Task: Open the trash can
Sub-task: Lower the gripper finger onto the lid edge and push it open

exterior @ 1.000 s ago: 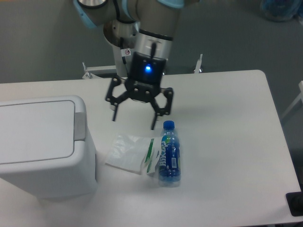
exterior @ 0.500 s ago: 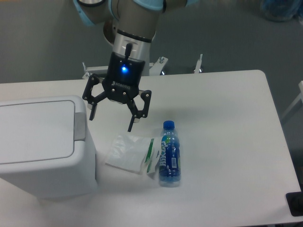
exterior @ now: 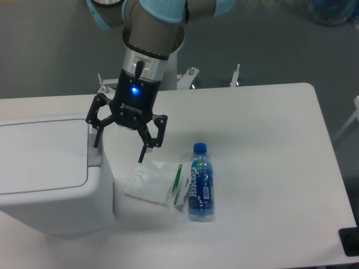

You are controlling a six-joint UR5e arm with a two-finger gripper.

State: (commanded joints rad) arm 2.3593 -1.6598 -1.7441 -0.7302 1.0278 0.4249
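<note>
The trash can (exterior: pixel 47 174) is a big white boxy bin at the left of the table, its flat lid down and a grey push tab (exterior: pixel 93 149) along the lid's right edge. My gripper (exterior: pixel 119 150) hangs open just right of that tab, above the bin's right rim. One finger (exterior: pixel 97 136) is over the tab's upper end, the other finger (exterior: pixel 144 152) is out over the table. Nothing is between the fingers.
A white plastic packet (exterior: pixel 154 182) with green print lies on the table right of the bin. A blue bottle (exterior: pixel 199 184) with a blue cap lies beside the packet. The white table (exterior: pixel 269 145) extends to the right.
The gripper has travelled left from above the packet and bottle to the bin's right edge, staying open. The bin, packet and bottle have not moved.
</note>
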